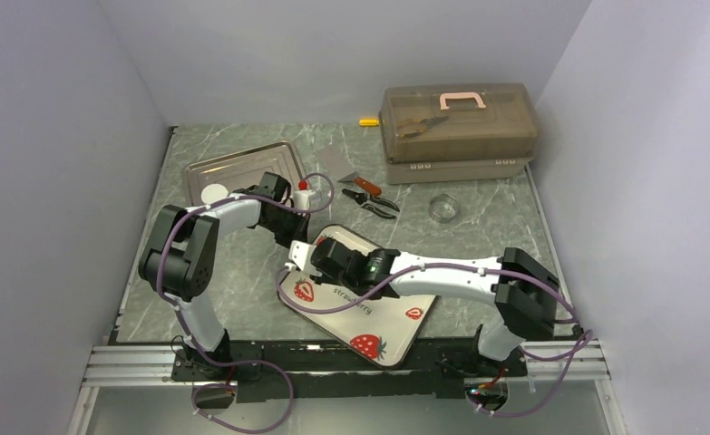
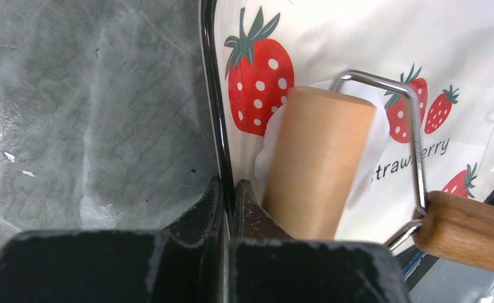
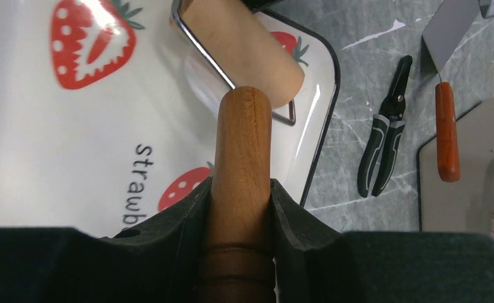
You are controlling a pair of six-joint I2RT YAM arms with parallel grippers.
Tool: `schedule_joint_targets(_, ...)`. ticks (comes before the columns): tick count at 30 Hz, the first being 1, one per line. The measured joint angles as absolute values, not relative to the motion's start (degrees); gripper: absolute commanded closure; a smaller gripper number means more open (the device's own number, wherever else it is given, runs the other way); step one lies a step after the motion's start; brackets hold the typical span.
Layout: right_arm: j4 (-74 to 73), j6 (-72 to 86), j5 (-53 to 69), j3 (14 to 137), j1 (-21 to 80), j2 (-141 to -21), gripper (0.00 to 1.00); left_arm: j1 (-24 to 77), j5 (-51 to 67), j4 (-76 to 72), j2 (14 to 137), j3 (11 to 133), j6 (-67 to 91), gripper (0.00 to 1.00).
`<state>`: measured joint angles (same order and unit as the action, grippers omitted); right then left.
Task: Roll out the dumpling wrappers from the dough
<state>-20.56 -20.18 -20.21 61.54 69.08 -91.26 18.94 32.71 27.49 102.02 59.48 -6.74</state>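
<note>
Relation for the next stroke:
- Strawberry plate (image 1: 378, 313) sits near-centre, turned corner-on. Left gripper (image 2: 228, 202) is pinched fully closed on its black rim (image 2: 214, 126) at the far-left corner, pinning the plate.
- Roller (image 2: 320, 164): right gripper (image 3: 241, 196) is clamped part-closed round the wooden handle (image 3: 241, 126), reaching in from the right. The barrel (image 3: 244, 50) sits crosswise at the end of the handle.
- Dough (image 2: 268, 158): a flattened white patch directly under the barrel, showing on both sides of it, just inside the pinched rim. From the right gripper it lies straight ahead, at the far end of the handle.
- The left gripper is nearer the dough but busy holding the plate. Judged: the stroke falls to the right arm, pushing and pulling along the handle line, across the barrel's long axis.

Counts:
- toolbox (image 1: 460, 122), far right: 1
- strawberry plate: 1
- metal tray (image 1: 251, 168), far left: 1
- roller: 1
- pliers (image 3: 383, 151): 1
- scraper (image 3: 446, 126): 1
- wrapper (image 1: 213, 194), a white disc on the metal tray: 1
- dough patch: 1
- glass ring (image 1: 442, 207): 1
</note>
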Motion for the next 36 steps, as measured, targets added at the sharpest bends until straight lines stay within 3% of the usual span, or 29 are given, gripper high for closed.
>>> schedule_joint_targets(8,-25.41,-20.58,-22.00,65.36,69.21,-94.21,1.00,18.81,32.71,27.57,102.02,59.48,-6.85,1.00)
schedule_joint_targets(21,-32.14,-18.48,-20.45,75.92,71.61,-86.13,1.00,19.03,33.41,27.68,102.02,59.48,-6.85,1.00)
schedule_joint_targets(36,-34.28,-13.69,-21.34,66.00,72.49,-90.83,1.00,19.07,32.99,27.73,102.02,59.44,-7.07,1.00)
